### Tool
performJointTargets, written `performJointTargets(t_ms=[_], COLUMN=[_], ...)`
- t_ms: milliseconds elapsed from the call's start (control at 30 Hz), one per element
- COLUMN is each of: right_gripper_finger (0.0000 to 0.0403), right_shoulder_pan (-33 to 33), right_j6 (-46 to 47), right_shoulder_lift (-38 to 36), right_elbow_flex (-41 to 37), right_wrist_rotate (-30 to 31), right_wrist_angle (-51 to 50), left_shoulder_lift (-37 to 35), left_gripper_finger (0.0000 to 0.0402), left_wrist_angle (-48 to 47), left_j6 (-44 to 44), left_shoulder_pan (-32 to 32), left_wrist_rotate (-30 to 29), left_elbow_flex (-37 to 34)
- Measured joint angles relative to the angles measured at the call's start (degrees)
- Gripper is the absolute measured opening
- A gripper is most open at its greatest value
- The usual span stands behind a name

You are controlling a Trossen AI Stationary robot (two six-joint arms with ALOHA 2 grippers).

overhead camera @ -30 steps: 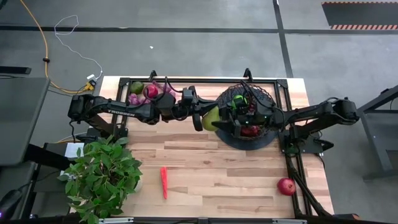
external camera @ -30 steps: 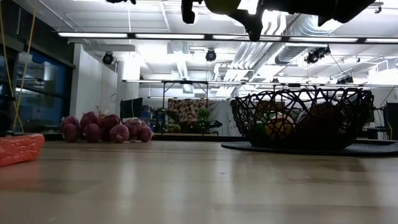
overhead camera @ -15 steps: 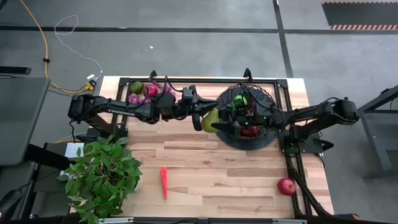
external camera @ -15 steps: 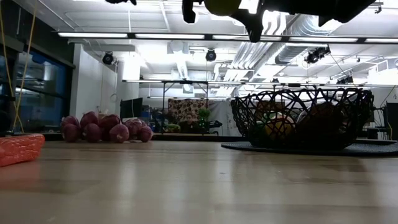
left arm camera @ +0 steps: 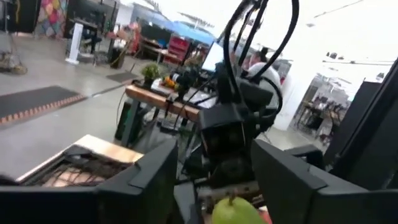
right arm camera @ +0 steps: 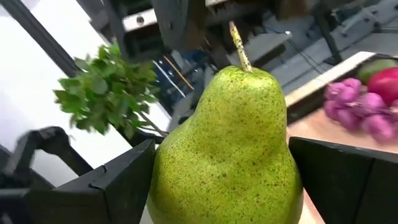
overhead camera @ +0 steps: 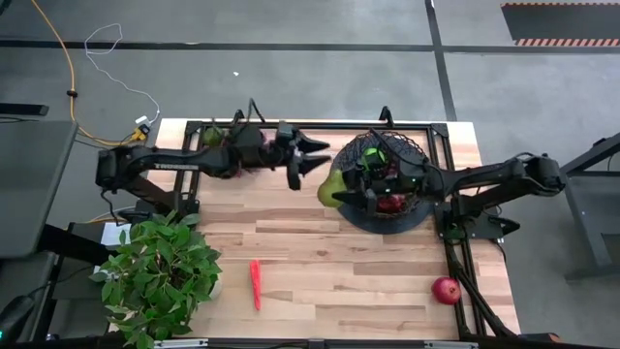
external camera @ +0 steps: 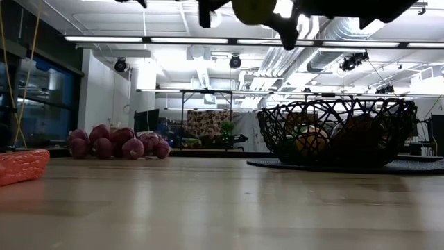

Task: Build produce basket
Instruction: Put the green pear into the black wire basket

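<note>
While the green pear [right arm camera: 227, 146] sits upright, stem up, between the two dark fingers of the right gripper [overhead camera: 341, 184], those fingers pinch it from either side at the basket's left edge, raised above the table. From the left wrist, the same pear [left arm camera: 231, 210] shows just beyond that arm's own fingers, apart from them. The left gripper [overhead camera: 308, 160] hangs just left of the pear, its jaws spread and holding nothing.

Behind the pear, the black wire basket [overhead camera: 418, 155] stands on its dark round base at the table's far right and already holds several pieces of fruit, a red one among them; the low view shows its mesh bowl [external camera: 333, 114] with round shapes inside.

At the far left corner lie purple onions with a green fruit [overhead camera: 212, 137] beside them. Nearer the front, a red chilli pepper [overhead camera: 256, 283] lies on the bare wood of the table [overhead camera: 329, 271], and a red apple [overhead camera: 446, 289] rests near the right front corner. A leafy potted plant [overhead camera: 160, 271] stands at the left front corner.
</note>
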Motion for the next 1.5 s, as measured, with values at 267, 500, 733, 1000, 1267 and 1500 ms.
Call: performJointTargets(t_ms=[267,500,733,1000,1267,1500], right_gripper_finger=[0.0324,0.0324,0.0324,0.0324,0.0324,0.0324], right_shoulder_pan=[-4.3,-7.1,-7.2,-7.2,-7.2,-7.2], right_j6=[-7.8,-15.6,-25.8,-25.4,-25.3,-23.7], right_shoulder_lift=[-10.0,-17.7,-19.2,-18.9,-18.9,-18.9], right_elbow_flex=[0.0,0.0,0.0,0.0,0.0,0.0], right_wrist_rotate=[0.6,3.2,4.5,4.5,4.5,4.5], right_wrist_angle=[-13.9,-18.3,-18.4,-18.5,-19.1,-19.5], left_shoulder_lift=[-13.5,-26.2,-37.5,-44.5,-44.9,-44.9], left_gripper_finger=[0.0210,0.0204,0.0196,0.0188,0.0189,0.0188], left_wrist_angle=[-19.1,-30.5,-29.2,-22.3,-21.2,-21.1], left_j6=[1.0,7.3,6.7,4.2,6.9,6.9], left_shoulder_pan=[6.0,6.6,3.4,1.9,1.9,1.9], left_wrist_rotate=[3.0,2.7,2.0,-4.4,-5.2,-5.2], left_elbow_flex=[0.0,-1.3,-12.7,-20.7,-20.9,-20.9])
